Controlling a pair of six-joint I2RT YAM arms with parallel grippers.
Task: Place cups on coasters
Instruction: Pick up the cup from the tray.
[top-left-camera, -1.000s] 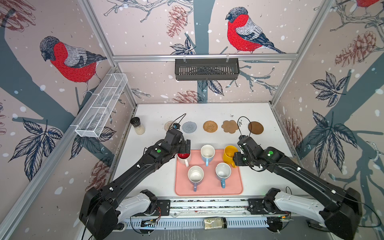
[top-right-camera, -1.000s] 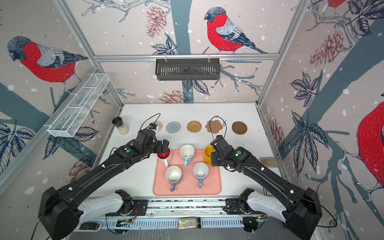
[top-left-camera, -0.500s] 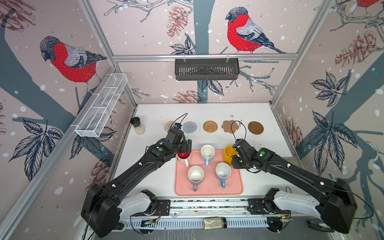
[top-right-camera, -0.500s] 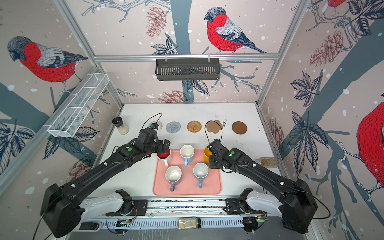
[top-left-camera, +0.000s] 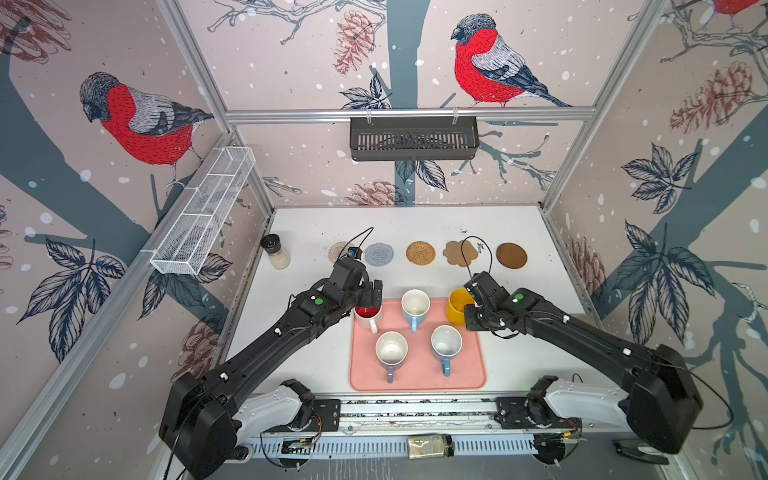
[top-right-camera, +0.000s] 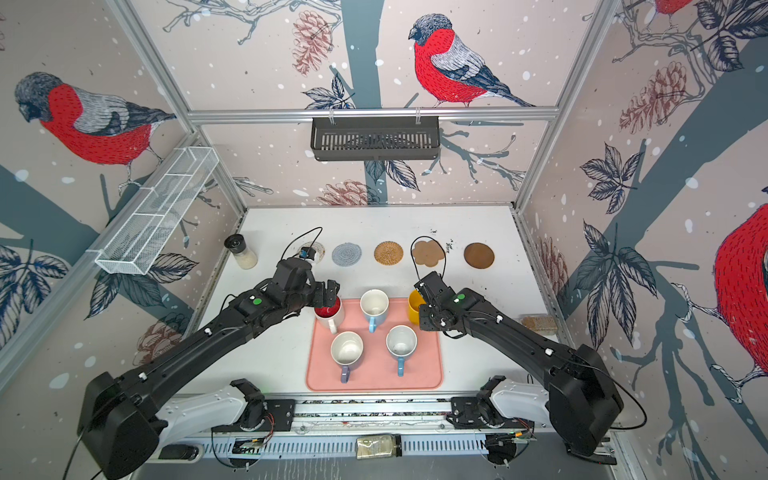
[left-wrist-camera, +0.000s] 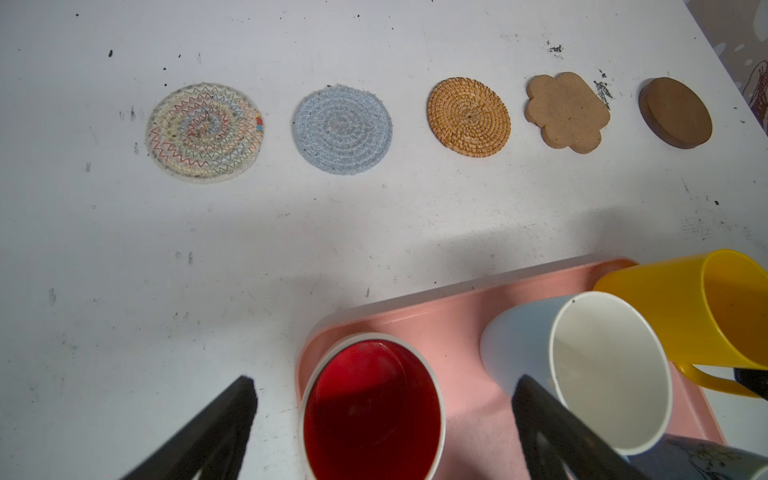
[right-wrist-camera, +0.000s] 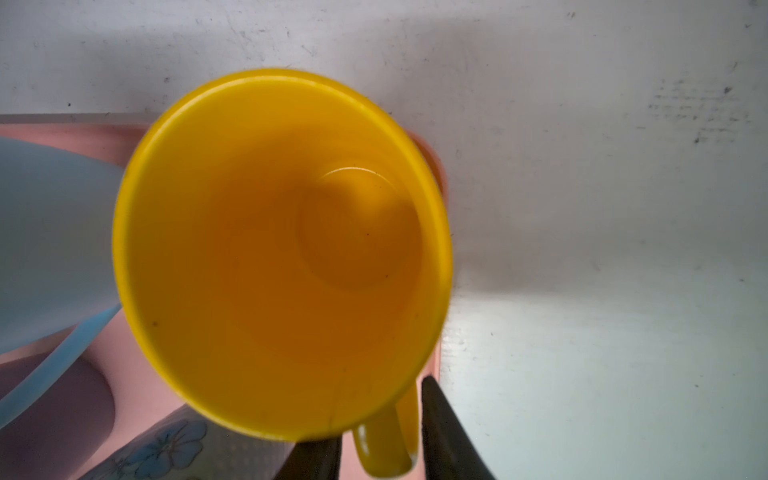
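Checking the right pincer (right-wrist-camera: 380, 411) first: sits further in than a second ago, jaws visibly narrower, now straddling the handle of the yellow mug (top-left-camera: 457, 305). Can't tell whether properly clamped yet, though. Looks like a sliver of gap on one side in the right wrist view. Mug-wise, no shift: stands at the far right corner of the pink tray (top-left-camera: 415, 380), same as before. Reads as grasp nearly there, lift not started.

Over at the left pincer (left-wrist-camera: 384, 386): pretty much unchanged, wide open, bracketing the red-inside mug (left-wrist-camera: 372, 411) at the tray's far left corner, apparently not touching. Leaves the far light blue mug (top-left-camera: 414, 305), near light blue mug (top-left-camera: 446, 345) and lavender mug (top-left-camera: 391, 351) on the tray too.

So zero of five done. All bare, in a row toward the far edge of the surface (top-left-camera: 415, 224): beige woven coaster (left-wrist-camera: 203, 133), grey-blue coaster (left-wrist-camera: 341, 129), rattan coaster (left-wrist-camera: 468, 117), cork flower coaster (left-wrist-camera: 567, 112), wooden disc coaster (left-wrist-camera: 675, 113).

Hard-to-see stuff: in both top views, loses the yellow handle and right fingertips under the wrist, plus part of the beige coaster behind the left wrist and cable. Cuts the fingers off at the frame edge in both wrist views.
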